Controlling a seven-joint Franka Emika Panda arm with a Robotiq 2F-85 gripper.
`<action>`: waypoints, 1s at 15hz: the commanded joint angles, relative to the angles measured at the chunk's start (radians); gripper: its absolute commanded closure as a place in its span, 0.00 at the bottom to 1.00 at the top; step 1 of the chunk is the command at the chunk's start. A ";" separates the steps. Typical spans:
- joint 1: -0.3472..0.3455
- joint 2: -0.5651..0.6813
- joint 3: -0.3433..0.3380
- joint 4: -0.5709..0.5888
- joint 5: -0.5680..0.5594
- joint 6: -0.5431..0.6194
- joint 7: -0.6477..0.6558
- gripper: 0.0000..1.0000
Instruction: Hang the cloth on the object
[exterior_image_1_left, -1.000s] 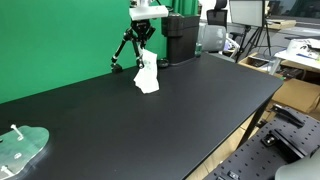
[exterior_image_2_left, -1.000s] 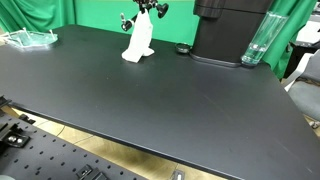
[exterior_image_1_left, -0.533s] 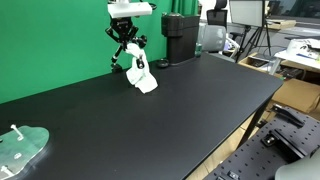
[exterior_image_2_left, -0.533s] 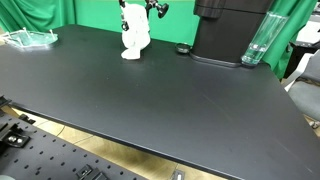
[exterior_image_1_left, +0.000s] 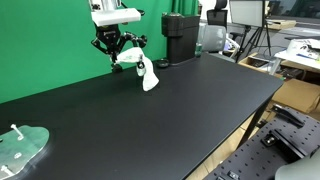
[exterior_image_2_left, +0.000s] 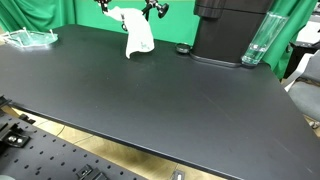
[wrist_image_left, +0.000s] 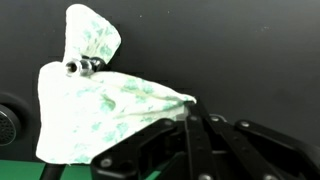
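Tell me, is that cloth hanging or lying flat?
Hanging: the white, green-patterned cloth droops over the black stand's arm, one corner held in the black pincer; whether its tip touches the black table, cannot tell.

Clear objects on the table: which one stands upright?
The tall clear container beside the black machine stands upright; the clear plastic piece at the opposite table end lies low and flat.

black table (exterior_image_1_left: 190, 115) w/ clear tray (exterior_image_1_left: 20, 148) at corner, black machine (exterior_image_1_left: 180, 36), green backdrop (exterior_image_1_left: 45, 40).

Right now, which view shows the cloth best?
The wrist view: the cloth is large there, its green print clear, with one edge pinched in the claw. In both exterior views it is only a small white shape hanging over the black stand's arm.
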 joint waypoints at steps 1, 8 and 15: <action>0.003 0.012 0.004 0.011 -0.010 -0.040 -0.001 1.00; 0.009 0.053 -0.004 0.023 -0.021 -0.085 0.006 1.00; 0.012 0.077 -0.008 0.024 -0.040 -0.107 0.007 1.00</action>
